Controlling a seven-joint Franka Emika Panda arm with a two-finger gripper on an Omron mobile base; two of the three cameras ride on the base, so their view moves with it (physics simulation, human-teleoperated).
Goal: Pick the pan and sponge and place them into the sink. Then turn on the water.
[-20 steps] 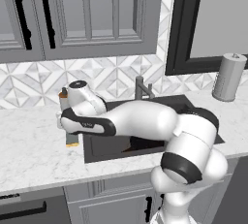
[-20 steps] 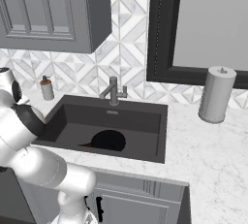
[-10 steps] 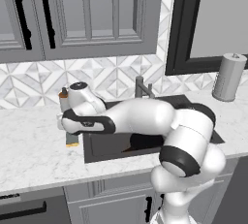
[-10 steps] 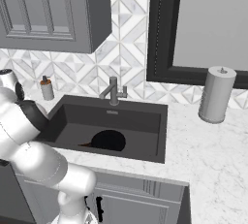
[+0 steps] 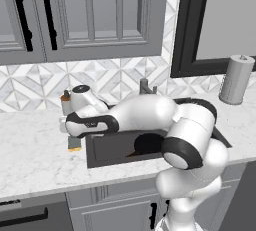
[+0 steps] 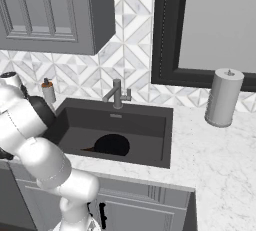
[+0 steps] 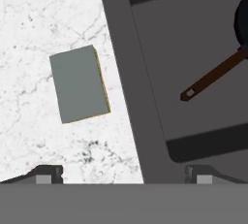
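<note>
Tool (image 7: 121,172) shifted slightly sinkward, spread wide, empty; sponge (image 7: 80,83) on counter (image 7: 29,34).

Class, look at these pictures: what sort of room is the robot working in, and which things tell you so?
Most likely a kitchen, a rendered one. A dark sink with a grey faucet is set into a marble counter, grey cabinets hang above, and a frying pan lies in the basin.

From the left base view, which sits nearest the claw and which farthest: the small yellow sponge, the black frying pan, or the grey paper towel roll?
1. Small yellow sponge: on the counter, just under the claw.
2. Black frying pan: in the sink, to the right.
3. Grey paper towel roll: far right.
</note>
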